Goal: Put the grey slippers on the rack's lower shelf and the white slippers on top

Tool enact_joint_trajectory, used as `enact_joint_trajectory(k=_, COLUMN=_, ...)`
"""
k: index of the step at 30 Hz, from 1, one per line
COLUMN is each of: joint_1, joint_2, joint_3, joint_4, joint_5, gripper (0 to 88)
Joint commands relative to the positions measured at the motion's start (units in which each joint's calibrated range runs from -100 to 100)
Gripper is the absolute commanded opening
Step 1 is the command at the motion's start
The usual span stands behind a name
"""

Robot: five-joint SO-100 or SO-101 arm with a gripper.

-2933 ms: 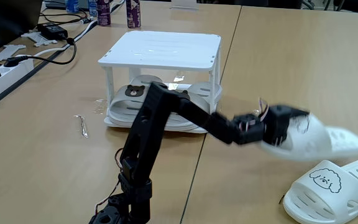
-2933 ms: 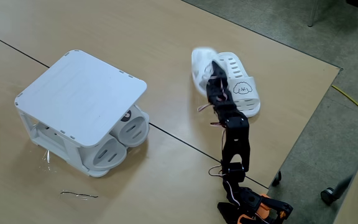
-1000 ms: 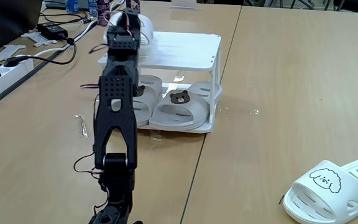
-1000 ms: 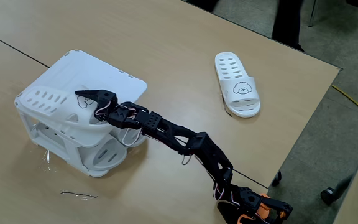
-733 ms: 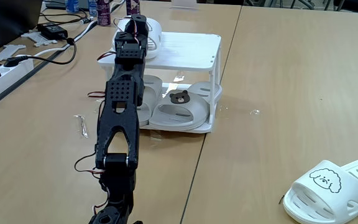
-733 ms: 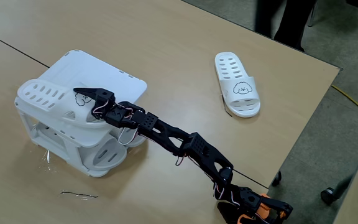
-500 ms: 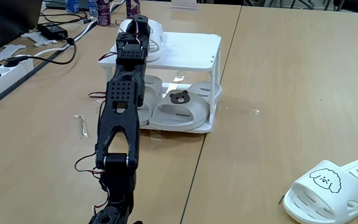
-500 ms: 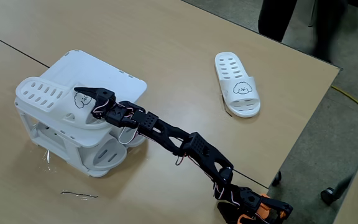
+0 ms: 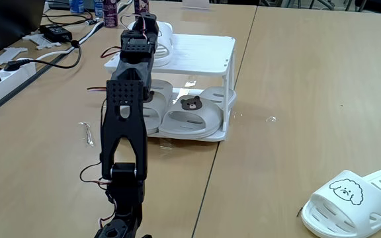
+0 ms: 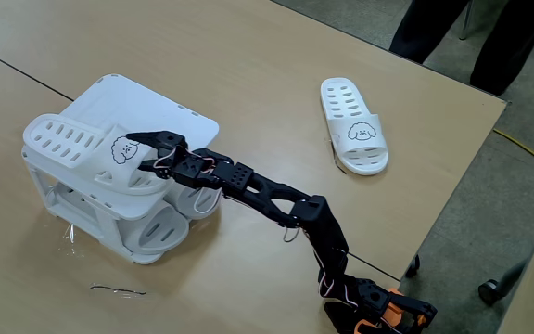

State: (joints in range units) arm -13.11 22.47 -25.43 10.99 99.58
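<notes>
white slippers: one white slipper (image 10: 82, 146) lies flat on the rack's top shelf (image 10: 160, 116), along the left part of the panel in the high fixed view; in the low fixed view it shows behind the arm (image 9: 163, 34).
long axis: in the high view it runs from upper left to lower right, slotted end toward the rack's left corner, dog-face strap toward the end effector.
second white slipper: lies sole-down on the desk well apart from the rack (image 10: 354, 125), dog face up, long axis running up and down in the high view; in the low view it sits at the bottom right corner (image 9: 356, 202).
grey slippers: both lie side by side on the lower shelf (image 9: 197, 135), bear badges showing (image 9: 189, 111); their rounded ends poke out at the rack's near side in the high view (image 10: 176, 211).
rack: white, two tiers, thin corner posts (image 9: 229, 86).
end effector: at the dog-face strap (image 10: 146, 148), jaws parted, not gripping; one fingertip is over the strap.
arm: black, reaches from the desk edge across to the rack (image 10: 276, 204).
around: a thin bent wire on the desk near the rack (image 9: 88, 132); cables and a power strip at the left edge (image 9: 12, 69); bottles behind (image 9: 141, 13).
surface: light wood desk (image 9: 296, 86) with dark seams.
room: grey floor (image 10: 527, 232), a yellow cable on it, a person's legs at the top right (image 10: 508, 42).
</notes>
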Motion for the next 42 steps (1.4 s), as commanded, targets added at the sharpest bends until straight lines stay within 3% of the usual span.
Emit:
enact_joint_trajectory(k=1, joint_1=0.20, joint_2=-13.51, joint_3=6.89, joint_4=-0.55, joint_5=0.42, gripper=26.8)
enact_joint_trajectory(k=9, joint_1=0.69, joint_2=-35.47, joint_3=28.81, joint_4=-0.63, joint_5=0.42, gripper=26.3)
enact_joint_trajectory(k=10, joint_1=0.69, joint_2=-39.01, joint_3=30.97, joint_4=-0.63, joint_5=0.42, gripper=23.7)
enact_joint_trajectory(k=13, joint_1=2.75, joint_2=-48.94, joint_3=38.19, joint_4=-1.24, joint_5=0.42, gripper=3.1)
enact_joint_trajectory(k=15, joint_1=5.54, joint_2=-53.23, joint_3=47.66, joint_4=-10.04, joint_5=0.42, gripper=1.2)
enact_joint_trajectory(k=21, joint_1=9.82, joint_2=-61.81, joint_3=88.98, joint_4=-50.33, joint_5=0.42, gripper=0.7)
enact_joint_trajectory(k=24, joint_1=9.90, joint_2=-61.30, joint_3=104.41, joint_4=-63.36, joint_5=0.42, gripper=0.7)
enact_joint_trajectory(k=27, joint_1=12.70, joint_2=-60.88, joint_3=115.41, joint_4=-67.76, joint_5=0.42, gripper=0.7)
enact_joint_trajectory(k=34, joint_1=22.98, joint_2=-44.56, joint_3=123.98, joint_4=-82.60, joint_5=0.42, gripper=0.7)
enact_joint_trajectory(k=42, joint_1=45.43, joint_2=-21.93, joint_3=123.08, joint_4=-97.61, joint_5=0.42, gripper=0.7)
